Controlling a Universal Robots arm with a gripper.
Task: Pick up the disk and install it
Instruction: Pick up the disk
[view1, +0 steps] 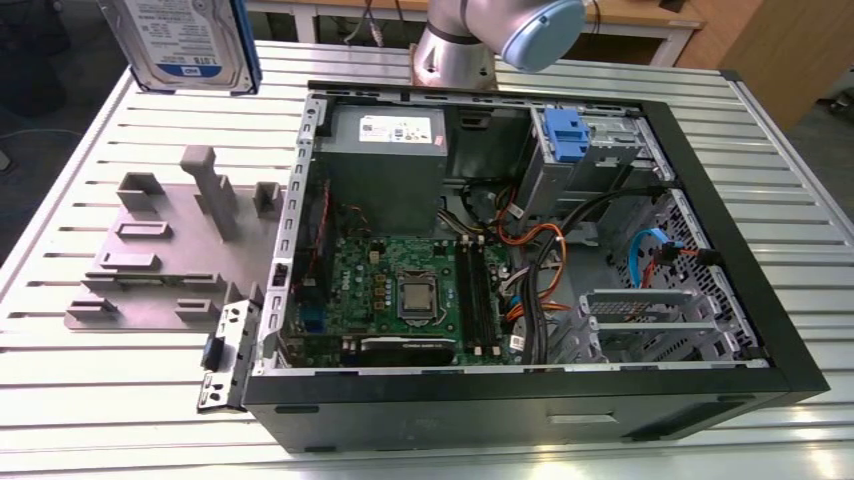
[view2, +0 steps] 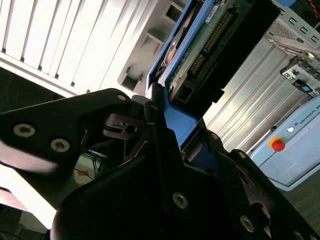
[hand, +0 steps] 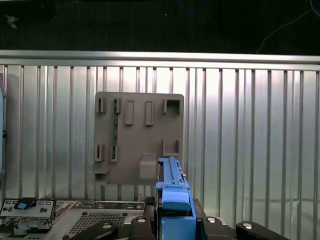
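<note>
The flat silver hard disk (view1: 187, 45) with its white-and-blue label and blue plastic carrier is seen lifted clear of the slatted metal bench (view1: 80, 400), up by the bench's far corner at the exterior view's left, its label turned toward that camera. In the second wrist view the black gripper (view2: 180, 125) is shown clamped on the blue carrier's edge, fingers (view2: 156, 117) pressed against the plastic. The grey plastic fixture plate (view1: 154, 270) is seen lying flat on the bench just beside the open black computer case (view1: 534, 405), which is set along the bench's near edge.
</note>
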